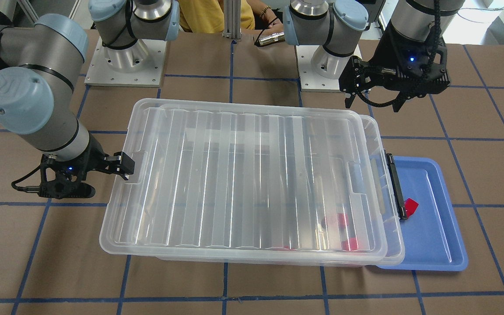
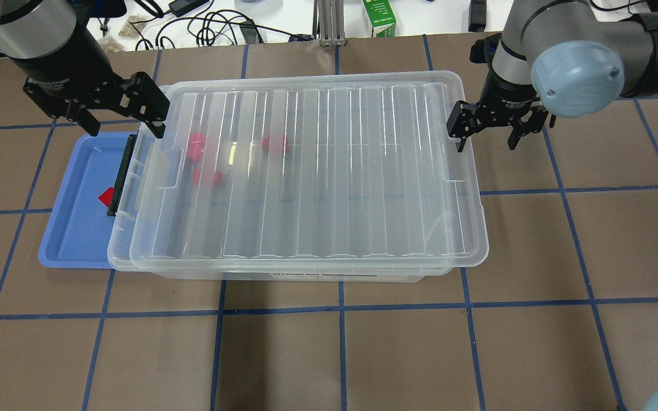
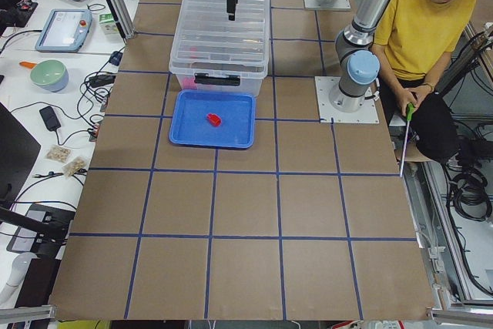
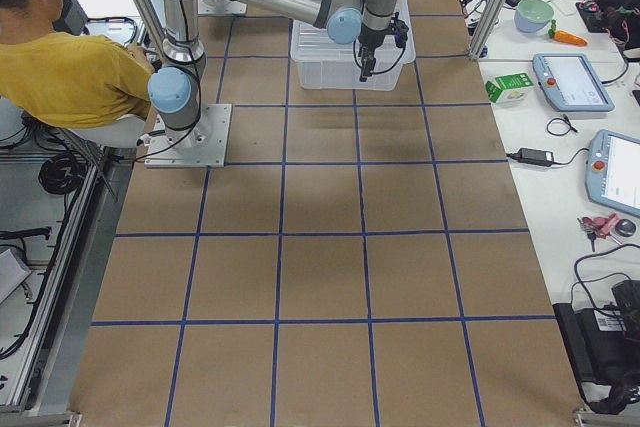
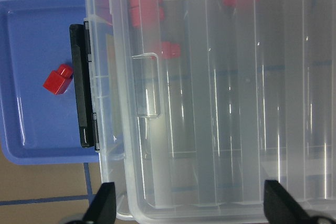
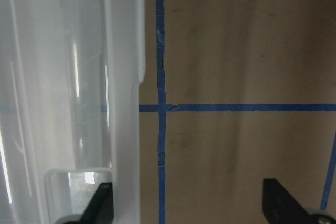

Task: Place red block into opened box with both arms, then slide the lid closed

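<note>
One red block lies on the blue tray, outside the box. The left pincer hovers spread and empty over the box's far latch-end corner. The lid covers nearly the whole box and overhangs its right end; other red blocks show beneath it. The right pincer, spread and empty, has one finger just beside the lid's right edge. A push now would likely shut that block out, and an off-centre push could skew and jam the lid.
</note>
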`<control>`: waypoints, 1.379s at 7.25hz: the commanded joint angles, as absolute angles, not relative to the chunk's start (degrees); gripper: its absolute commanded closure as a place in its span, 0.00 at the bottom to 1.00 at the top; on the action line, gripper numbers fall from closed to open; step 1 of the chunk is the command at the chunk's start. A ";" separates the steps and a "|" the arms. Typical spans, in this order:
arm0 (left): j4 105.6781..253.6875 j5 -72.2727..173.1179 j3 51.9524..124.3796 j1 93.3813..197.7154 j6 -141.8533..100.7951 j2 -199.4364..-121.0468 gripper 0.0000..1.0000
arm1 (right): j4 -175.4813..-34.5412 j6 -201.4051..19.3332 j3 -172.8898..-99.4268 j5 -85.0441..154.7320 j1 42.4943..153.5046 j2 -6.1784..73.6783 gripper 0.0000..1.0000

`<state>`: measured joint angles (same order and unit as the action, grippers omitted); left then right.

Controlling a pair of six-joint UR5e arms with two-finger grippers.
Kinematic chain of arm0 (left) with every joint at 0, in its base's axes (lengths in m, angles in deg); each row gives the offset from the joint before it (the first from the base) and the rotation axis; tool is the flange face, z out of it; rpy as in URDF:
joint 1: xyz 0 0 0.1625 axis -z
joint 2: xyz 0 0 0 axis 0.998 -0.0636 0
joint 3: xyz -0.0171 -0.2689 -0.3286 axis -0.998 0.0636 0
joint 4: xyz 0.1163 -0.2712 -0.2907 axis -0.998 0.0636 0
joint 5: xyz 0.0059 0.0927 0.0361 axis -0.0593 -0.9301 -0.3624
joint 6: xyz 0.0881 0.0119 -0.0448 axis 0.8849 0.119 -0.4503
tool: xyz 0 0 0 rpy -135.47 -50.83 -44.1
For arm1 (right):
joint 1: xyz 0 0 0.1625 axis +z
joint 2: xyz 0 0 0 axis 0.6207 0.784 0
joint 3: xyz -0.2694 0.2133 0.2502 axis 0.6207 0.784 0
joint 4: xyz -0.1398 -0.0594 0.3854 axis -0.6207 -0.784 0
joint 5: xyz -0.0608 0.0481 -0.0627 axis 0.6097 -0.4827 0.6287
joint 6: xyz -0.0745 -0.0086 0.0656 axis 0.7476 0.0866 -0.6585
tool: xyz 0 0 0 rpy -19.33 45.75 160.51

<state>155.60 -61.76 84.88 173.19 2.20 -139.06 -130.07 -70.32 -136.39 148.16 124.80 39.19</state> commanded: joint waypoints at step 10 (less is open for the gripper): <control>155.60 -61.81 84.82 173.19 2.20 -139.06 0.00 | -129.78 -53.81 -136.06 150.59 113.26 39.53 0.00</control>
<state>155.60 -61.81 84.82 173.19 2.20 -139.01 -129.75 -55.64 -136.07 150.56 114.41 39.48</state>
